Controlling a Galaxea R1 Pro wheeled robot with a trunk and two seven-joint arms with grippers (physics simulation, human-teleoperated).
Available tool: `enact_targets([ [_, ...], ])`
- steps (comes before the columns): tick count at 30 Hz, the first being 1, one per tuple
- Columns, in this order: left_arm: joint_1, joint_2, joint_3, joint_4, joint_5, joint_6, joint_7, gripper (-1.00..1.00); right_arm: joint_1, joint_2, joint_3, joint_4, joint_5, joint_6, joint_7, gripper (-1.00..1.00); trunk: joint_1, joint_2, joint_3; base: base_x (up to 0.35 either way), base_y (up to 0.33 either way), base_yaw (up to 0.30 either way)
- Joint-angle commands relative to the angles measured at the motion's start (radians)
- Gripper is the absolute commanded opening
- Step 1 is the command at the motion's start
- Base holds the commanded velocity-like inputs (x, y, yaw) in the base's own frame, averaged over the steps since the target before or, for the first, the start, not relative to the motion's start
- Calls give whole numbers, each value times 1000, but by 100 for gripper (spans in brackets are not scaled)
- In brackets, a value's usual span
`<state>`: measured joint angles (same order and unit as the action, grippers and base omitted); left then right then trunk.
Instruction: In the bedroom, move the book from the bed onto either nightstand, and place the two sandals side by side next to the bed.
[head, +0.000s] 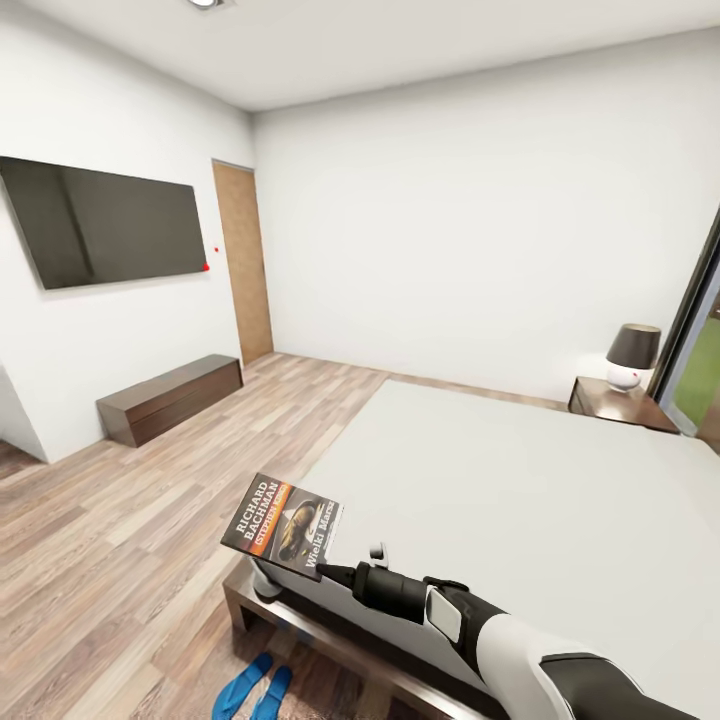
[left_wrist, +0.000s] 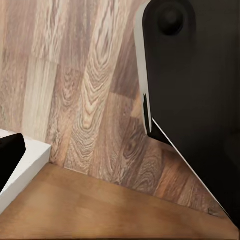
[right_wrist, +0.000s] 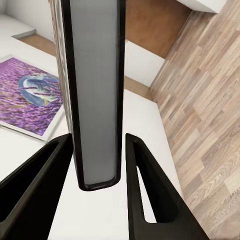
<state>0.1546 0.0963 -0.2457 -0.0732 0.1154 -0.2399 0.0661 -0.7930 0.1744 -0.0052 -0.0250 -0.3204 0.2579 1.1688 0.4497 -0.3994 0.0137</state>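
The right tool (head: 335, 572) is closed on the book (head: 283, 524), holding it by one edge clear above the near corner of the bed (head: 520, 500). In the right wrist view the book's edge (right_wrist: 95, 95) stands between the two black fingers (right_wrist: 145, 190); whether both pads bear fully on the covers cannot be told from that angle. The left tool's state cannot be told: the left wrist view gives a dark housing (left_wrist: 195, 100) over wood-plank floor (left_wrist: 85, 90), with only a black fingertip to be made out at the left edge.

The book is a thick one, judged light and fairly flexible. Gripped at one edge, it is likely to droop or pivot under a quick swing, and the glossy cover may slide between the pads. A hold nearer the spine, which is the stiffest part, would be more secure.

One nightstand (head: 622, 405) stands at the far side of the bed, carrying a lamp (head: 632, 356). Free room on its top looks limited, so the book should be set down flat beside the lamp base.

The two blue sandals (head: 253, 689) lie on the floor just off the bed's near corner, close together. Their placement is judged not yet settled.
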Motion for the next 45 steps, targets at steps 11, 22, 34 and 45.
enact_targets([
  [11,1,0,-9,-2,10,-1,3,100,0,0,-1,0,-4,11,3,-100,0,-1,-13,0,0,202],
  [22,1,0,-9,-2,10,-1,3,100,0,0,-1,-1,-3,10,4,-100,0,-1,-19,0,0,254],
  [34,2,0,-9,-2,10,-1,3,100,0,0,-1,-2,-3,9,5,-100,0,-1,-19,0,0,281],
  [45,2,0,-9,-2,10,-1,3,100,0,0,-1,-2,-4,-16,8,-100,0,-1,-19,0,0,283],
])
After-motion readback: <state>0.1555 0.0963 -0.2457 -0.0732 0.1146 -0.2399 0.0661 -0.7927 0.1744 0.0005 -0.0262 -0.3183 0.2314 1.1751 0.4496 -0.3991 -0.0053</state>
